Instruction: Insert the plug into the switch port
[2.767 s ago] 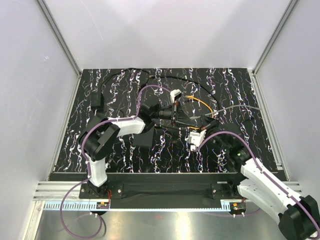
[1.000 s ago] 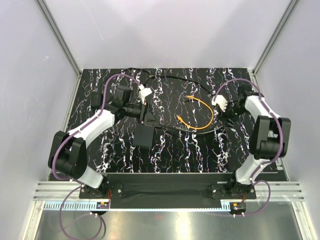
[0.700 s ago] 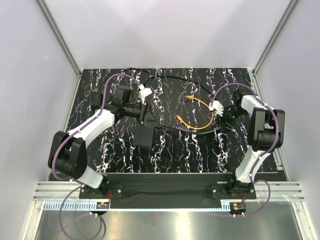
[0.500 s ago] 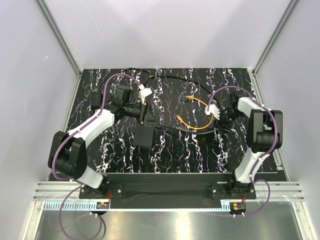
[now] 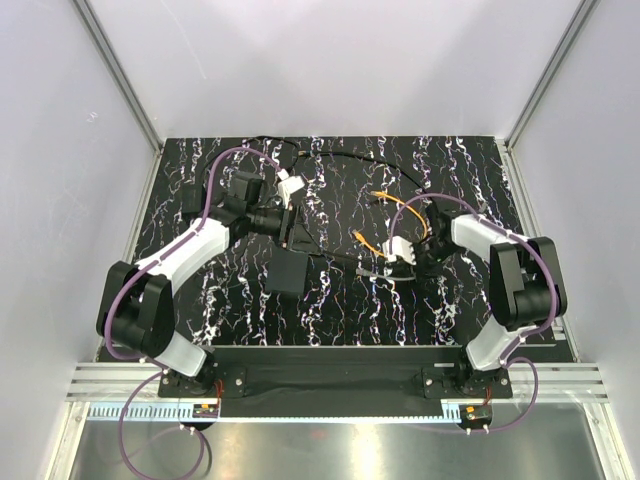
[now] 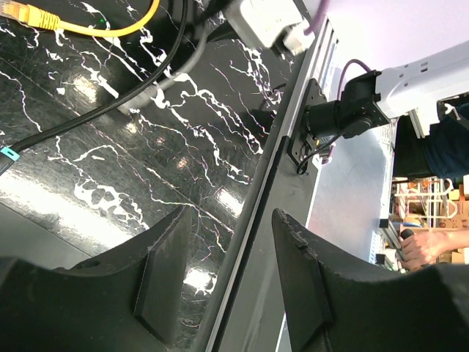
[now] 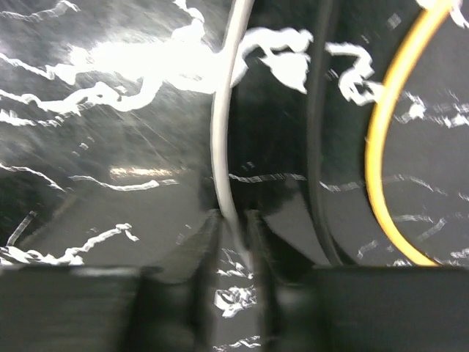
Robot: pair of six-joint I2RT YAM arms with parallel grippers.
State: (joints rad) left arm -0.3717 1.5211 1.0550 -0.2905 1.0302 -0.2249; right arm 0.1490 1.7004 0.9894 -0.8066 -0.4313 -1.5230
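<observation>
The switch, a flat black box (image 5: 285,274), lies on the marbled table left of centre; its port cannot be made out. My left gripper (image 5: 289,226) (image 6: 231,214) hovers just behind the box, open, and only the table and front rail show between its fingers. Right of the table's centre my right gripper (image 5: 390,263) (image 7: 231,220) is low, its jaws pinched on a grey cable (image 7: 223,139). That cable's pale end (image 5: 366,268), probably the plug, lies just left of the gripper. The right wrist view is blurred.
A yellow cable (image 5: 412,236) (image 7: 381,161) with yellow plugs curls behind my right gripper, beside a black cable (image 7: 319,139). A long black cord (image 5: 345,158) loops across the back. A small black block (image 5: 192,203) sits far left. White walls surround the table.
My right arm has swung from the right side towards the table's centre, and its jaws have narrowed onto the grey cable. The left arm has stayed still.
</observation>
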